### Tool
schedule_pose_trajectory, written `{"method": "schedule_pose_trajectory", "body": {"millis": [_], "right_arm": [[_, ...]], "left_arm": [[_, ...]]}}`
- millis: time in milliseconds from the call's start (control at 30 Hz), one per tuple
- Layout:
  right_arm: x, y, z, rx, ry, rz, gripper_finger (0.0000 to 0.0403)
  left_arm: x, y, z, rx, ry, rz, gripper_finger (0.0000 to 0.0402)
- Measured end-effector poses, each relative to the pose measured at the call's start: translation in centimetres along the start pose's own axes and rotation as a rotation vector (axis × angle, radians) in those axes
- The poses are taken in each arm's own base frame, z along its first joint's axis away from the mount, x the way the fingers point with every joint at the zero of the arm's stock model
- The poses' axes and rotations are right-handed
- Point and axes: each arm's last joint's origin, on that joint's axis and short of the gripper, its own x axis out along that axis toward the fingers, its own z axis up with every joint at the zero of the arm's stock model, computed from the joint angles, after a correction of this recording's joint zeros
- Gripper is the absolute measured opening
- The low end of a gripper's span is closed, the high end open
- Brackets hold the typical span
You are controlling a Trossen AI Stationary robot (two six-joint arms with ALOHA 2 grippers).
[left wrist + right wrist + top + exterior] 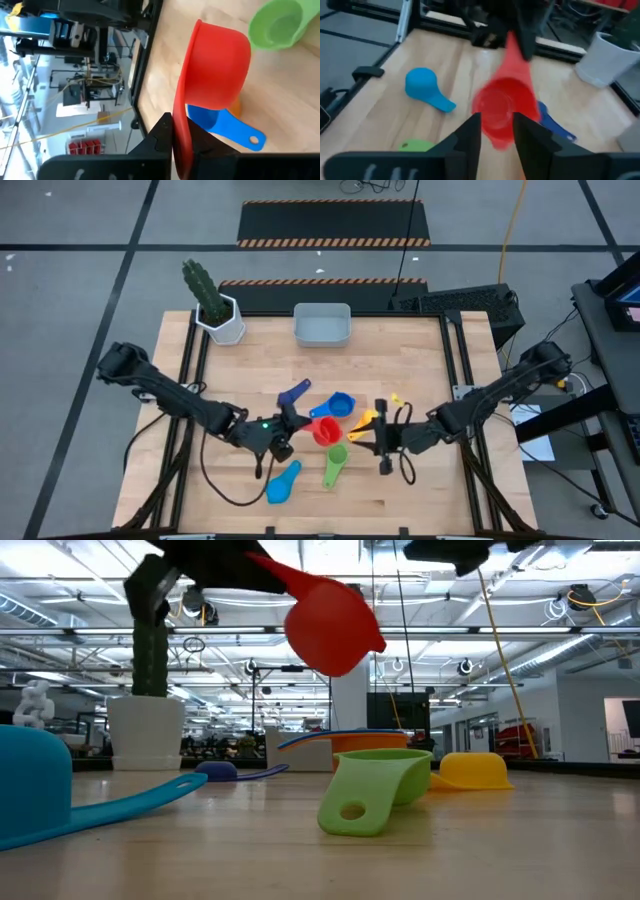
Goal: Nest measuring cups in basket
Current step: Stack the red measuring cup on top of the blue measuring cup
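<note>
My left gripper (291, 430) is shut on the red measuring cup (327, 430), which hangs above the table in the low view (330, 628). My right gripper (383, 442) is open to the right of the red cup and faces it (496, 132). On the wood lie the green cup (335, 465), the light blue cup (283, 483), the blue cup (340, 405), the dark blue cup (295, 393), the orange cup (365, 418) and the yellow cup (393, 402). The grey-blue basket (322, 325) stands at the far edge. My left gripper pinches the red cup's flat handle (181, 132) between its two fingers (160, 137), which lie along the handle. It comes from the table's left. The cup is lifted clear of the table and tilted, with its bowl (217, 70) beyond the fingertips.
A white pot with a cactus (222, 315) stands at the far left corner, left of the basket. Dark frame rails (190, 380) run along both table sides. Bare wood lies between the cups and the basket.
</note>
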Motion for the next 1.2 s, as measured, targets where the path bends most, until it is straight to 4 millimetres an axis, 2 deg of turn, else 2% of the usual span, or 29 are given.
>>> {"method": "schedule_pose_trajectory", "body": {"millis": [333, 467, 600, 800, 1067, 1200], "right_arm": [[3.5, -0.3, -0.7, 0.0, 0.101, 0.016, 0.0195], [4.1, -0.8, -1.1, -0.003, 0.12, -0.002, 0.0207], [4.3, -0.9, -1.2, -0.013, 0.124, -0.003, 0.0202], [4.4, -1.1, -1.2, -0.022, 0.125, 0.006, 0.016], [4.5, -1.2, -1.2, -0.043, 0.128, 0.06, 0.0056], [4.5, -1.2, -1.2, -0.073, 0.124, 0.072, 0.0012]], "left_arm": [[0.2, 0.3, 0.1, -0.022, 0.007, 0.037, 0.001], [0.2, 0.4, 0.2, -0.023, 0.002, 0.044, 0.0022], [0.1, 0.4, 0.2, -0.025, 0.0, 0.044, 0.0009], [0.1, 0.4, 0.3, -0.04, -0.003, 0.046, 0.0021], [-0.1, 0.3, 0.5, -0.059, -0.009, 0.046, 0.0007], [-0.1, 0.3, 0.4, -0.062, -0.008, 0.045, 0.0023]]}}
